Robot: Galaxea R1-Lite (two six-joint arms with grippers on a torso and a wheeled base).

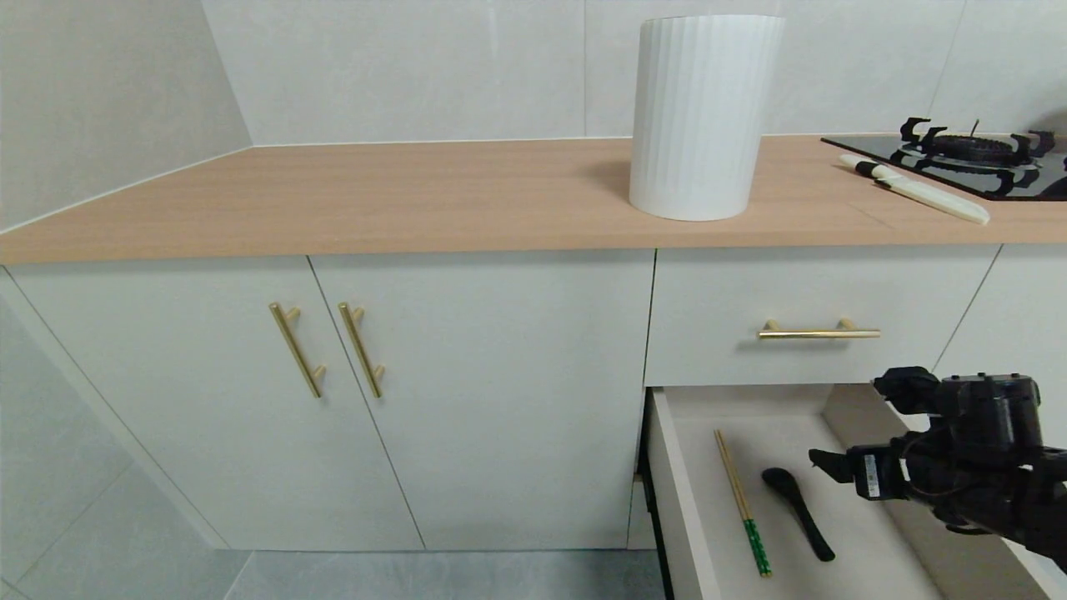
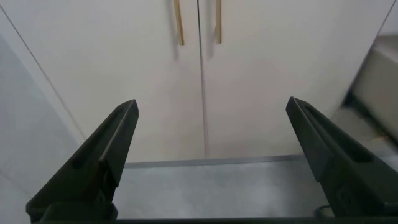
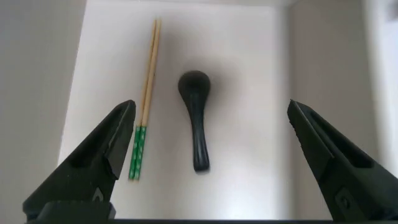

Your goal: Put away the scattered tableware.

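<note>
Chopsticks (image 1: pixel 742 502) lie on the left of the open drawer's (image 1: pixel 675 492) floor. Their long axis runs front to back, with the green ends toward the drawer's front. Just beside them but apart, the black spoon (image 1: pixel 798 500) lies parallel, bowl toward the back. Over the right side hovers the right gripper (image 1: pixel 846 421), fingers spread wide and empty. The knife (image 1: pixel 913 189) on the counter probably comes next, so rise clear of the drawer and grasp across its handle.
</note>
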